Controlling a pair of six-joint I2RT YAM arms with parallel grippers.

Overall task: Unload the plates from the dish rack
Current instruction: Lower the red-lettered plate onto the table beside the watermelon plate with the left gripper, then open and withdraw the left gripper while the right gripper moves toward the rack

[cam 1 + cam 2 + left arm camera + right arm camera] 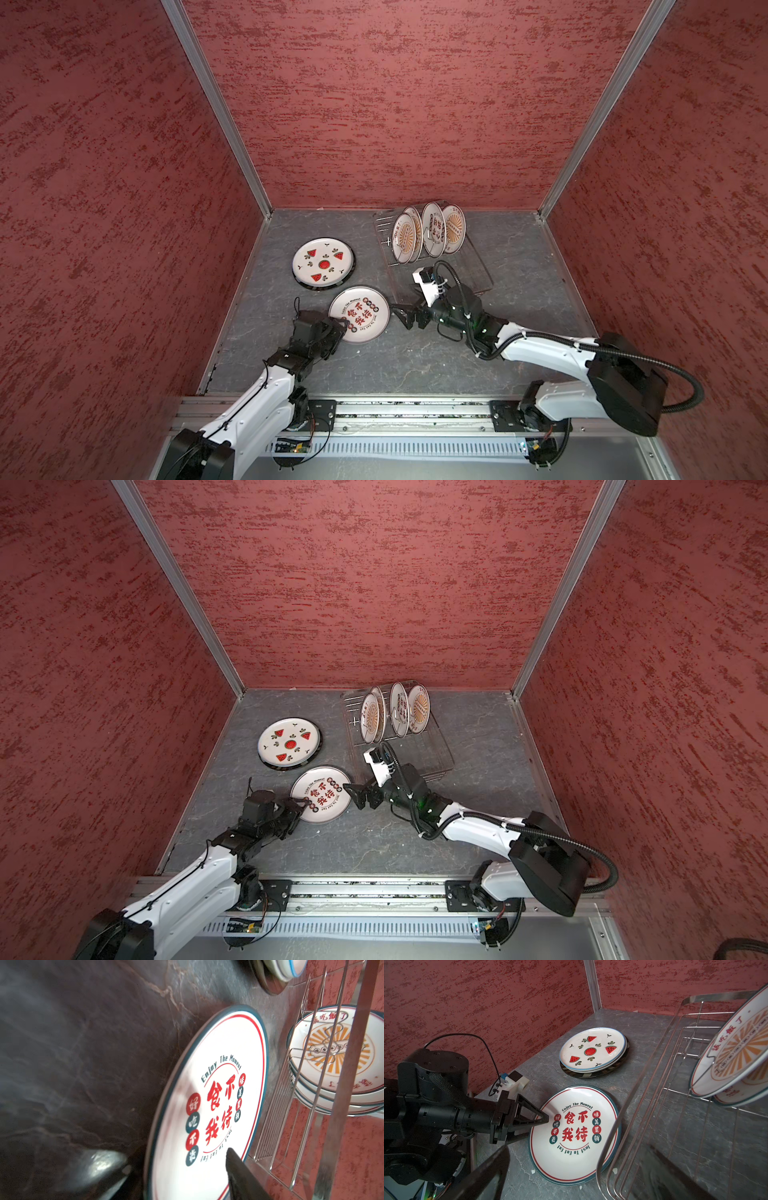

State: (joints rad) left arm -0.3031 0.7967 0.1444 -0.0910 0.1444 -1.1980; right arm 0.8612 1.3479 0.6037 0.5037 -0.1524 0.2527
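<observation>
seeing the left end effector (340, 325) sitting about half open around the near rim of the red-letter plate (359, 314), one finger (538, 1120) over the white face and one down low by the desk (415, 365), with a gap showing, so not squeezing anything. seeing that plate lying flat on the desk, just beside the near corner of the dish rack (465, 274); guessing at a put-down spot here, close to the watermelon plate (323, 262) topping a small pile, near but not touching. seeing the right end effector (402, 316) spread wide and holding nothing, hanging well above the desk between the red-letter plate and the rack, maybe waiting for a turn. counting about four plates (434, 235) standing on edge at the far end of the rack, leaning in the wires to keep from rolling. finding tight room around the flat plate's rim, and lots of bare desk on the near side for backing away. needing care near the rack's thin wires.
</observation>
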